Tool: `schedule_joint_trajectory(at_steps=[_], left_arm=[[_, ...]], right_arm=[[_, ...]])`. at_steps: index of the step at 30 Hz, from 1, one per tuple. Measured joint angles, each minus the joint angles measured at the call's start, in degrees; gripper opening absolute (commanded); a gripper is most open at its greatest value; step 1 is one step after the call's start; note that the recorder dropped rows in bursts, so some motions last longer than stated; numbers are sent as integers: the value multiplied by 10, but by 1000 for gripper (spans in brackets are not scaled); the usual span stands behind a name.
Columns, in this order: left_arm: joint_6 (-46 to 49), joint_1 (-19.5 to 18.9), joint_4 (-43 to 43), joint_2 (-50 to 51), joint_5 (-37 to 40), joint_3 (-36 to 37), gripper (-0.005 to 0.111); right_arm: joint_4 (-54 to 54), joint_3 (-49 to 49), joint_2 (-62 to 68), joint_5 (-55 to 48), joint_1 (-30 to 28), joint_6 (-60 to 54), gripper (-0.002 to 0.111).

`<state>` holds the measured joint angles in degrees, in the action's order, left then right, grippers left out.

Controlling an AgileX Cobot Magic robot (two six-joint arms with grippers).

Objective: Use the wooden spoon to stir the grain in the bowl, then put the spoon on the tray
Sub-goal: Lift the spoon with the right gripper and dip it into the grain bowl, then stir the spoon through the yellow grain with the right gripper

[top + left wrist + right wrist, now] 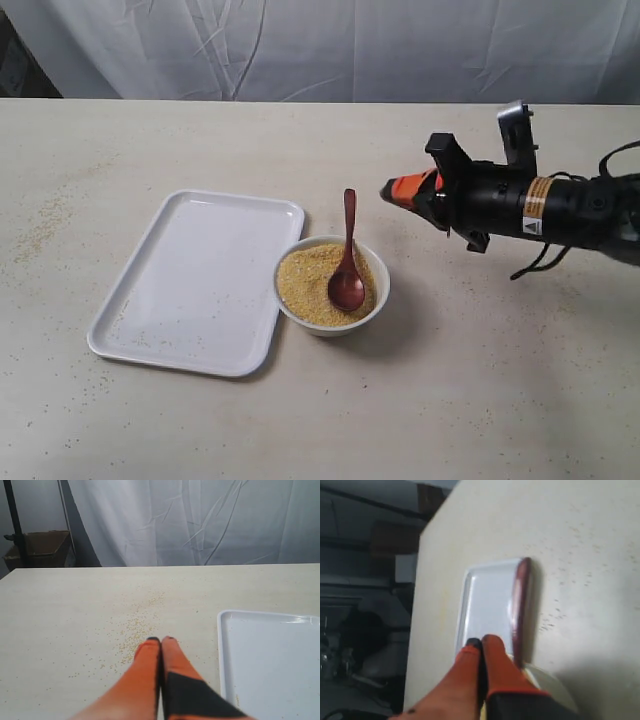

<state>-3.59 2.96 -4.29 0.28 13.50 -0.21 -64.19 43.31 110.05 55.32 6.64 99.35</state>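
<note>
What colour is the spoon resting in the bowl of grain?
The wooden spoon is glossy dark reddish-brown, shown best in the exterior view.

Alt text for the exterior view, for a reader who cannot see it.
A dark wooden spoon rests in a white bowl of yellow grain, beside a white tray on a pale table. The right gripper, shut, hovers off to the right of the bowl, holding nothing.
</note>
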Motion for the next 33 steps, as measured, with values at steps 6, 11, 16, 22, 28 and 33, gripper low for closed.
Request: schedule_joint_trajectory(at_steps=[6,11,16,22,28,33], left_arm=[[0,0,0,0,0,0,0],[0,0,0,0,0,0,0],[0,0,0,0,0,0,0],[0,0,0,0,0,0,0],[0,0,0,0,0,0,0],[0,0,0,0,0,0,0]], right_arm=[[-175,156,120,34,-34,108,57],[-182,256,212,103,-27,133,57],[-184,282,237,104,10,137,43],[-160,287,237,85,19,137,0],[-93,287,236,92,19,137,0],[-23,287,200,129,29,75,0]])
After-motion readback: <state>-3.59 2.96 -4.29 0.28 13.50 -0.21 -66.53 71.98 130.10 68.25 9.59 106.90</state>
